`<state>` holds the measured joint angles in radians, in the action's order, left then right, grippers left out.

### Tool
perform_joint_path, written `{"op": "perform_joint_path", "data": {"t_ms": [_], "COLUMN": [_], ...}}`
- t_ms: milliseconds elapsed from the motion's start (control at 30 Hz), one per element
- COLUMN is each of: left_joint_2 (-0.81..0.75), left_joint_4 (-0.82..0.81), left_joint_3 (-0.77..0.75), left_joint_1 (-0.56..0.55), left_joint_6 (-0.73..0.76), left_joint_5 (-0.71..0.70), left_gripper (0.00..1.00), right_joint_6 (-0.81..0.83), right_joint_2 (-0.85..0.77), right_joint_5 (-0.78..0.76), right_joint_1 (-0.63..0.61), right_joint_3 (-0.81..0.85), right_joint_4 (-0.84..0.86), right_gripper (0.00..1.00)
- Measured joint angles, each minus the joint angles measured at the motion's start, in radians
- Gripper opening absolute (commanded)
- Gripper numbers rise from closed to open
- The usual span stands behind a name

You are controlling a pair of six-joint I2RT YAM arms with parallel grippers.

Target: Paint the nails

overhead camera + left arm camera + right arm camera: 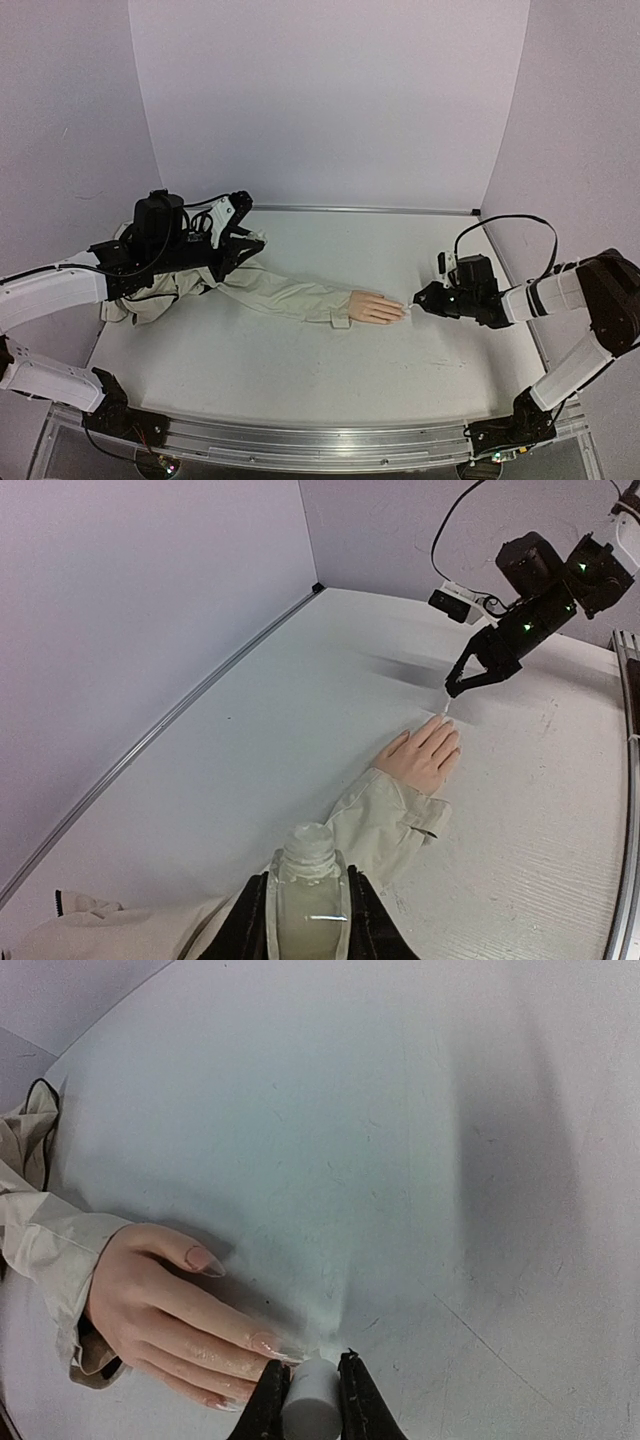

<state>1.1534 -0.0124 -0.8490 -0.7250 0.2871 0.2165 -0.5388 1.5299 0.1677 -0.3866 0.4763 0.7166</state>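
- Pale lilac walls close in a white table [300,370], whose surface is marked with fine scratches.
- The nails [270,1345] are long, pointed and glossy pale pink. They tip a small peach mannequin hand [376,307] that lies palm down just right of centre in the overhead view, fingers pointing toward the right edge.
- A beige jacket sleeve [285,293] runs from its wrist toward the left of the frame, lying flat on the table.
- The right gripper [418,300] sits just beyond the fingertips, clenched on a small white cylindrical brush cap [310,1412].
- A thin pale brush tip [443,713] reaches from that cap to the fingertips; whether it touches a nail cannot be told.
- The left gripper [308,920] is at centre left of the overhead view, over the sleeve's far end, and grips a small clear glass bottle [308,880] by its sides.
- The bottle's threaded neck has no cap. Its contents look pale and translucent, and how full it is cannot be told.
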Motion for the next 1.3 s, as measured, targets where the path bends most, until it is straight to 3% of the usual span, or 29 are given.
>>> {"op": "perform_joint_path", "data": {"t_ms": [300, 1300], "left_joint_2": [0.0, 0.0], "left_joint_4": [0.0, 0.0], "left_joint_3": [0.0, 0.0], "left_joint_1": [0.0, 0.0], "left_joint_6": [0.0, 0.0], "left_joint_5": [0.001, 0.001], "left_gripper": [0.0, 0.0], "right_joint_6": [0.022, 0.018], "right_joint_2": [-0.056, 0.015], "right_joint_5": [0.053, 0.052], "right_joint_1": [0.0, -0.025], "right_joint_3": [-0.008, -0.002], "right_joint_4": [0.021, 0.069], "right_gripper": [0.0, 0.0]}}
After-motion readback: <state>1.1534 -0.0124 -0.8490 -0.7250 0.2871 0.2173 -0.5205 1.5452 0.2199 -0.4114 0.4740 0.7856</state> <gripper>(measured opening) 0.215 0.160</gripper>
